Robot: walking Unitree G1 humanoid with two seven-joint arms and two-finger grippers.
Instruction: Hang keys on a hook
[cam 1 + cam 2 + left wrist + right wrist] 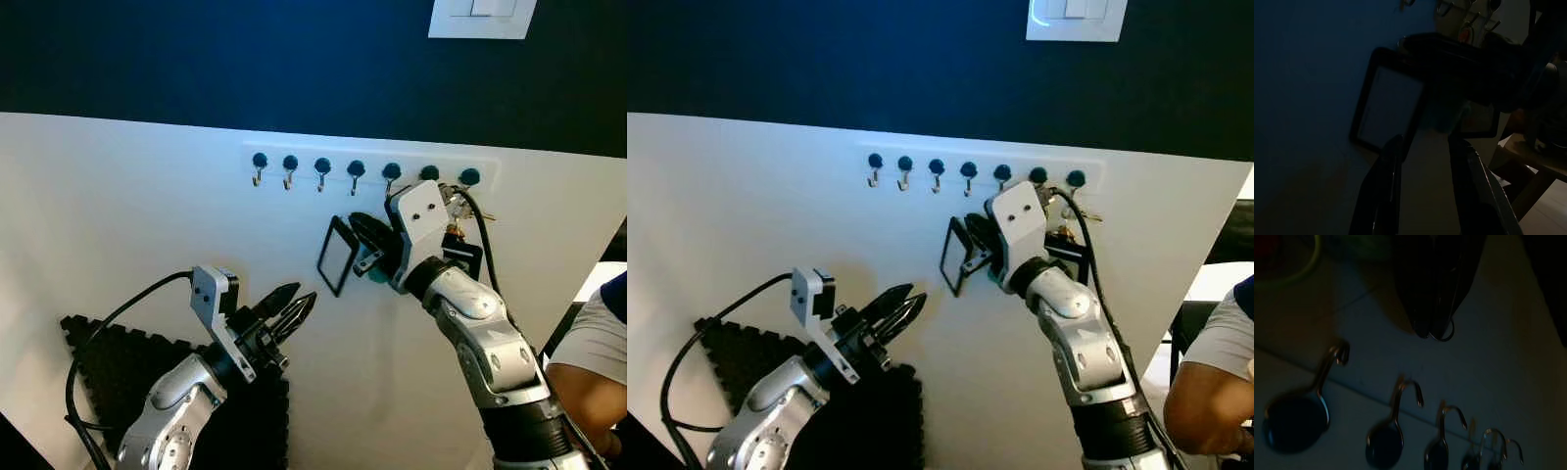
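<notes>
My right gripper [364, 233] is up at the wall just under the hook rail [367, 157], fingers pinched together on the key ring [1442, 335]; in the right wrist view the small metal loop pokes out at the fingertips. A flat black-framed tag [337, 255] hangs from it, tilted, dangling left of the gripper and just below the middle hooks [355, 173]. So the keys are in my right grip, close to the hooks but not yet on one. Further right on the rail another bunch [453, 211] seems to hang already, partly hidden by my wrist. My left gripper [292, 311] hovers lower left, fingers slightly apart, holding nothing. Handling, as a guess: light, rigid metal ring, thin and slippery, easy to twist in the pinch; the tag is stiff but swings freely and will pull the ring off-line. Best hold is where I have it, on the ring, leaving open loop past the fingertips for the hook. A person's leg [588, 362] is at far right.
</notes>
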